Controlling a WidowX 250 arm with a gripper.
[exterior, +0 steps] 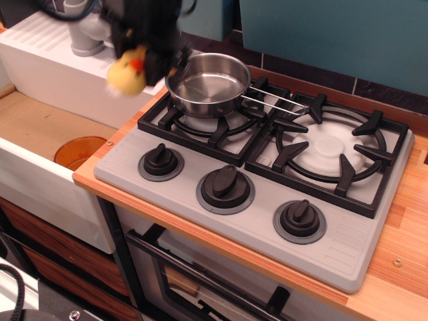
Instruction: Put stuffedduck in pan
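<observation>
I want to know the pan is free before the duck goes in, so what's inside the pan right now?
The pan shows only its bare shiny steel floor and walls; nothing lies in it. The near inner wall is hidden by the rim. The stuffedduck hangs in the gripper left of the pan, not over it.

The stuffedduck [127, 72], a small yellow plush with an orange-red beak, hangs in the air, blurred, just left of the pan [207, 83]. The pan, round shiny steel, sits empty on the rear left burner, its wire handle pointing right.
</observation>
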